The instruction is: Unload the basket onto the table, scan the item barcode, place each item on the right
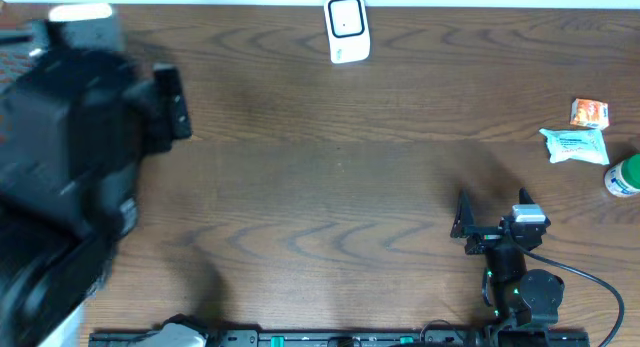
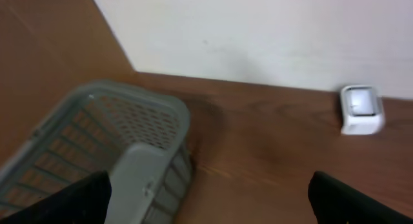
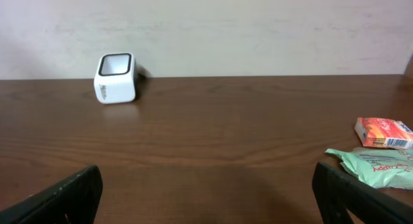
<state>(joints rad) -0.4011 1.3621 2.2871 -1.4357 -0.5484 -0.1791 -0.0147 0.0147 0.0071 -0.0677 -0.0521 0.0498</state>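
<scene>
The white barcode scanner (image 1: pixel 347 29) stands at the table's far edge, its dark window up; it also shows in the left wrist view (image 2: pixel 361 109) and the right wrist view (image 3: pixel 116 78). Three items lie at the right edge: an orange packet (image 1: pixel 589 112) (image 3: pixel 382 132), a pale green pouch (image 1: pixel 575 145) (image 3: pixel 377 166) and a green-capped bottle (image 1: pixel 622 177). My right gripper (image 1: pixel 493 212) (image 3: pixel 206 198) hovers open and empty near the front, left of the items. My left gripper (image 2: pixel 210 204) is open and empty, raised high at the far left beside a basket.
A grey mesh basket (image 2: pixel 129 140) sits in the far left corner by the wall. The raised left arm (image 1: pixel 70 147) looms blurred over the left side in the overhead view. A black rail (image 1: pixel 330 337) runs along the front edge.
</scene>
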